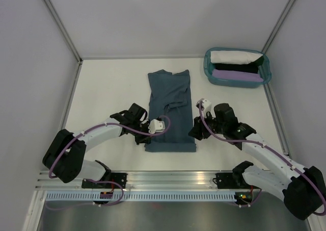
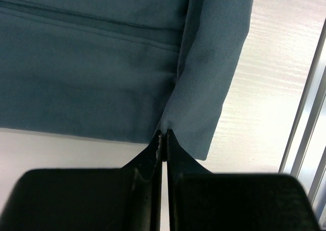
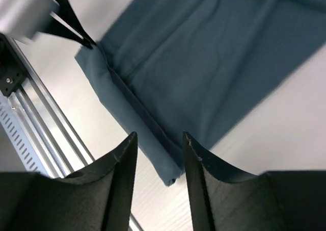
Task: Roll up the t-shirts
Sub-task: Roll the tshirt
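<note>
Top external, basket [image 1: 235, 83] holds folded bundles [image 1: 234, 56], left claw [image 2: 164, 134] clamps t-shirt [image 1: 170, 98], right claw [image 3: 159, 135] apart

My shirt [image 1: 170, 111] is plain dusty slate-blue, with no print and its stitching in the same tone. The tabletop [image 1: 112, 88] is white with a faint grain. My left end effector [image 2: 164, 134] and right end effector [image 3: 159, 135] are matte black. At one o'clock the basket [image 1: 237, 83] is translucent teal, holding a white bundle [image 1: 234, 56], a black bundle [image 1: 239, 67] and a lilac bundle [image 1: 234, 75]. My arms [image 1: 102, 132] are white with black joints.
</note>
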`<state>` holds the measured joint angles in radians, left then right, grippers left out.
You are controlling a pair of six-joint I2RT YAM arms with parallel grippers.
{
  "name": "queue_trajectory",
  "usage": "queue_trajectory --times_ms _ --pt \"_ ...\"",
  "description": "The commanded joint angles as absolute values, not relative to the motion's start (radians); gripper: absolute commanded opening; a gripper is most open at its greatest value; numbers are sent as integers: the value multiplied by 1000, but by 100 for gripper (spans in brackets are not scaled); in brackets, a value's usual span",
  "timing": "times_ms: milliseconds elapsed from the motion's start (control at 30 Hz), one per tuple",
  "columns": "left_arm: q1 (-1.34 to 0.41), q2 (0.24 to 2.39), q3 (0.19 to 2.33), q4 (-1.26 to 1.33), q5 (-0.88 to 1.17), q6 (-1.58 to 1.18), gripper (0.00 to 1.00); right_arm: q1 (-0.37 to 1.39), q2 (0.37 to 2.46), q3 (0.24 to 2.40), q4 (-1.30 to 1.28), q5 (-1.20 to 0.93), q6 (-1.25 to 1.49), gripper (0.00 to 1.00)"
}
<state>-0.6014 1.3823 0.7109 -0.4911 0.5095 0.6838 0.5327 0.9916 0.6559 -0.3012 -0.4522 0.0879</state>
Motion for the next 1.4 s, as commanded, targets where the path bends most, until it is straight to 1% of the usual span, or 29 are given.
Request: queue_trajectory --times_ms 0,67,167,367,433,467,533,633,667,767,900,1167,1367 --pt "-595 1385 730 -457 500 657 2 529 977 526 -233 -409 302 50" --pt "-595 1387 732 -457 499 652 2 531 962 486 -200 -446 320 55" --pt "-595 1388 730 -456 499 644 2 534 931 420 -128 -436 363 56" --pt "-595 1397 732 -454 486 644 2 534 968 357 -40 -420 393 57" --pt "-595 1399 732 -453 482 647 2 537 989 341 -23 -419 394 56" --pt "-595 1401 733 -453 479 649 2 535 999 339 -11 -417 391 50" --pt "-595 1402 738 -449 474 643 2 535 1022 341 -8 -442 384 43" --pt "-595 1405 741 -445 463 634 2 535 1028 336 -8 -440 376 28" --pt "-595 1408 741 -443 462 635 2 535 1026 334 -9 -431 377 16" --pt "-595 1414 745 -440 446 630 2 535 1038 340 20 -407 390 0" --pt "-595 1417 747 -439 430 624 2 535 1075 350 49 -385 414 0" --pt "-595 1416 710 -403 367 643 2 525 1178 373 89 -213 462 0" --pt "-595 1420 700 -388 361 664 2 523 1244 379 137 -227 480 0"
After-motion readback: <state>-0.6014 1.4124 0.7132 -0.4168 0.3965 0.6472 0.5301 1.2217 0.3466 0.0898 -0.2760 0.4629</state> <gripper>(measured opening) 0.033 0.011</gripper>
